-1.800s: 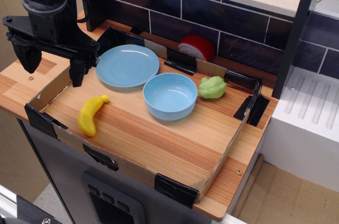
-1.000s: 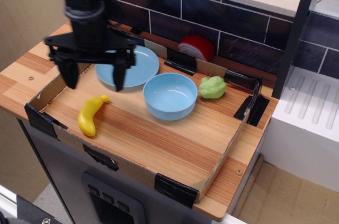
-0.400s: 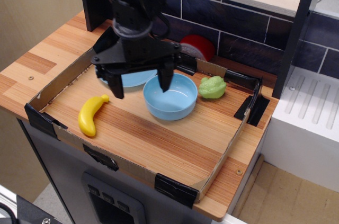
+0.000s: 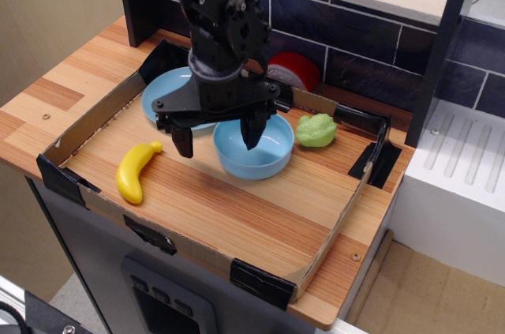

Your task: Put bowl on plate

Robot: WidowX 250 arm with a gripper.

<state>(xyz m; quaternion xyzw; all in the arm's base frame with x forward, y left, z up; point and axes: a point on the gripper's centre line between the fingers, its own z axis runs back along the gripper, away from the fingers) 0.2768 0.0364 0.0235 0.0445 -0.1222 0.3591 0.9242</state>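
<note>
Lt blue bowl (image 4: 264, 152) upright, beside lt blue plate (image 4: 162, 91).

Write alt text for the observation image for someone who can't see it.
A black robot arm's open end effector hovers over the near-left rim of a light blue bowl in a cardboard-edged wooden tray. A light blue plate lies behind-left; a yellow banana lies left, a green toy right.

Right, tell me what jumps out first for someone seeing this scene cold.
The black gripper hangs with open jaws over the light blue bowl in the middle of the cardboard-walled tray. Behind it lies the matching plate, partly hidden. A yellow banana at front left and a green toy to the right add colour.
</note>
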